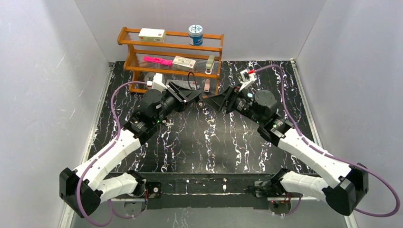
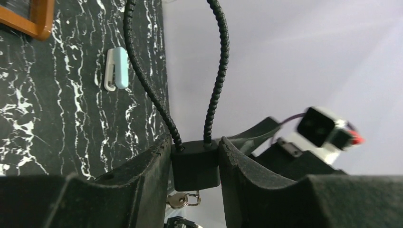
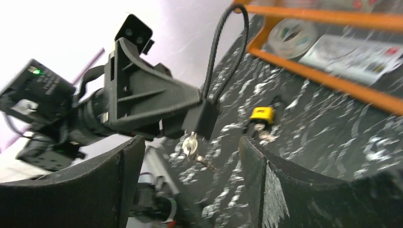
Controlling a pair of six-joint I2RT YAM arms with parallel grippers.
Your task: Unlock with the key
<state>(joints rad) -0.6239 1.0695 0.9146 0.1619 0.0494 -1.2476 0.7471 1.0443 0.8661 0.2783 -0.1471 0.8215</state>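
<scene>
Left gripper (image 2: 195, 154) pinches the black cable lock (image 2: 195, 167) by its body, long axis near upright: ribbed loop (image 2: 216, 71) up, silver key (image 3: 190, 145) below. Right gripper (image 1: 215, 101) stands spread wide near the key.

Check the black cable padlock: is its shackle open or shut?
Shut: both ends of the ribbed black cable enter the black lock body.
</scene>
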